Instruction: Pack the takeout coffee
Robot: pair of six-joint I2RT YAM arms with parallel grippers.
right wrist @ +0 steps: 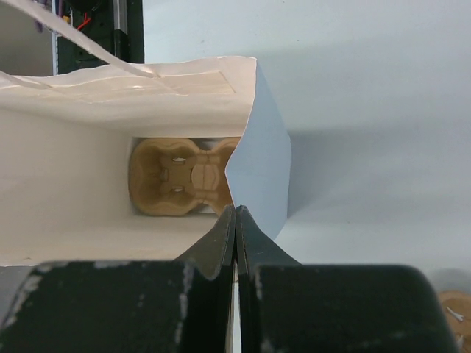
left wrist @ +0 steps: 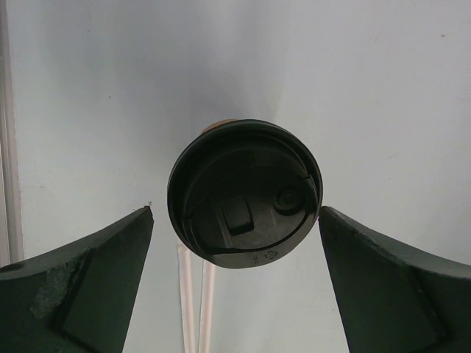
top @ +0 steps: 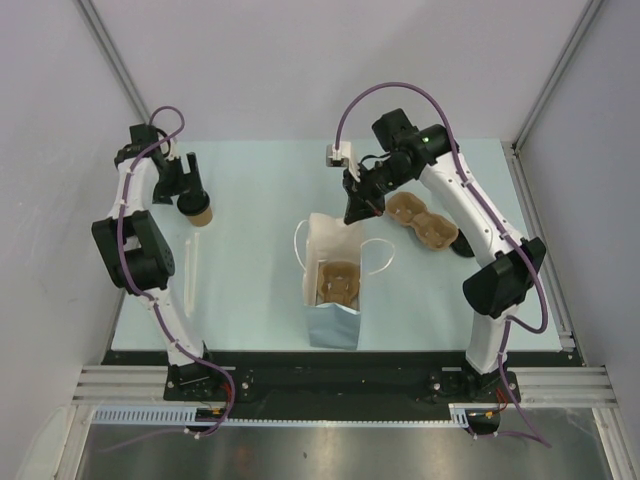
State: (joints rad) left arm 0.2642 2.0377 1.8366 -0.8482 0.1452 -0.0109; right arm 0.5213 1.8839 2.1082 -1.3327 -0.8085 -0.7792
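**Top external: takeout coffee (top: 201, 212) at 10 o'clock, bag (top: 335, 325) pinched**

Seen from above, the small tan cup stands upright on the pale surface (top: 260, 180), well apart from the light-blue bag at the centre. The left hand (top: 192, 195) hangs right over it, its 2 fingers (left wrist: 96, 279) spread wide on either side of the black lid (left wrist: 244, 195). The right hand (top: 352, 213) is pressed together on the bag's far rim at 12 o'clock. 1 pulp carrier (top: 335, 283) lies inside the bag, and a 2nd carrier (top: 425, 222) sits on the surface at 2 o'clock.
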